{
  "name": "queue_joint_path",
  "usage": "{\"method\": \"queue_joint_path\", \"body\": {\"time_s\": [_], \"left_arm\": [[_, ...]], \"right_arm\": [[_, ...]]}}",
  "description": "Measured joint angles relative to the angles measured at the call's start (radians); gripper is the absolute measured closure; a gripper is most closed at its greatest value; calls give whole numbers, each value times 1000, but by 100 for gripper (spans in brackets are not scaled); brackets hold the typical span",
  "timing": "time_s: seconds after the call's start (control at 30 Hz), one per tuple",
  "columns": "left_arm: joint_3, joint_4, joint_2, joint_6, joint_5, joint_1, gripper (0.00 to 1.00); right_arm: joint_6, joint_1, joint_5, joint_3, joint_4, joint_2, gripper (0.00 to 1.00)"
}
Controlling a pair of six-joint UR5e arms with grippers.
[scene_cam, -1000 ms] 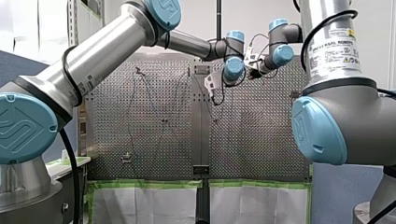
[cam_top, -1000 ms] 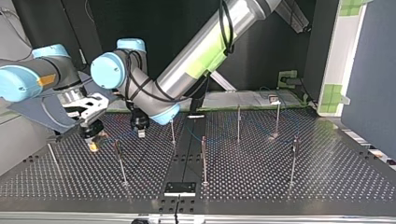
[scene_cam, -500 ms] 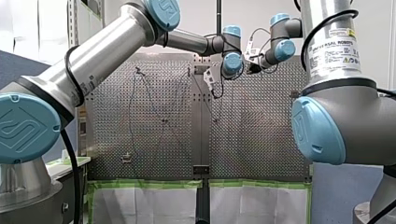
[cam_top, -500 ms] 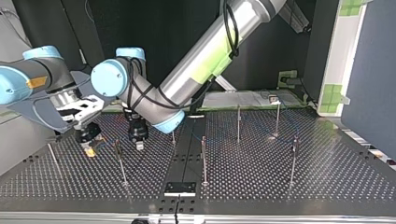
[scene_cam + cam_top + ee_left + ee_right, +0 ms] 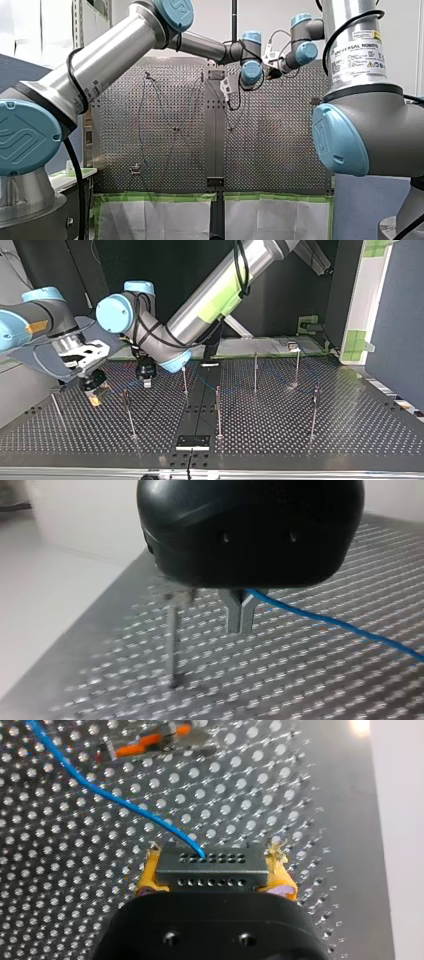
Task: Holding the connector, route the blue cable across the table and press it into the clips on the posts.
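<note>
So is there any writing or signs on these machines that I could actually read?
"UNIVERSAL ROBOTS": on the white label round my right arm, front view.
Smaller print beneath it: too small to read.
Swirl logo, no letters: on my left arm's blue cap.
Other views: nothing readable.

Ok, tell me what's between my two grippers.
A stretch of the blue cable, running from the connector in my right gripper to my left gripper, per both wrist views.
</note>
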Motion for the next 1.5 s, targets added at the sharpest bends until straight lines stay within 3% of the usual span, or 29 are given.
{"method": "queue_joint_path", "body": {"time_s": [0.27,0.5,0.8,1.17,1.5], "left_arm": [[-32,-3,5,6,2,-23,100],[0,-11,6,3,2,-22,100],[32,8,6,6,13,-2,100],[33,54,1,30,106,65,100],[33,68,-1,33,188,104,100]], "right_arm": [[-4,-1,1,6,0,-10,100],[-1,-2,0,5,-2,-36,100],[-1,-2,-4,4,-6,-29,100],[0,-13,-15,-13,-16,18,100],[9,-39,-60,-38,-27,36,100]]}}
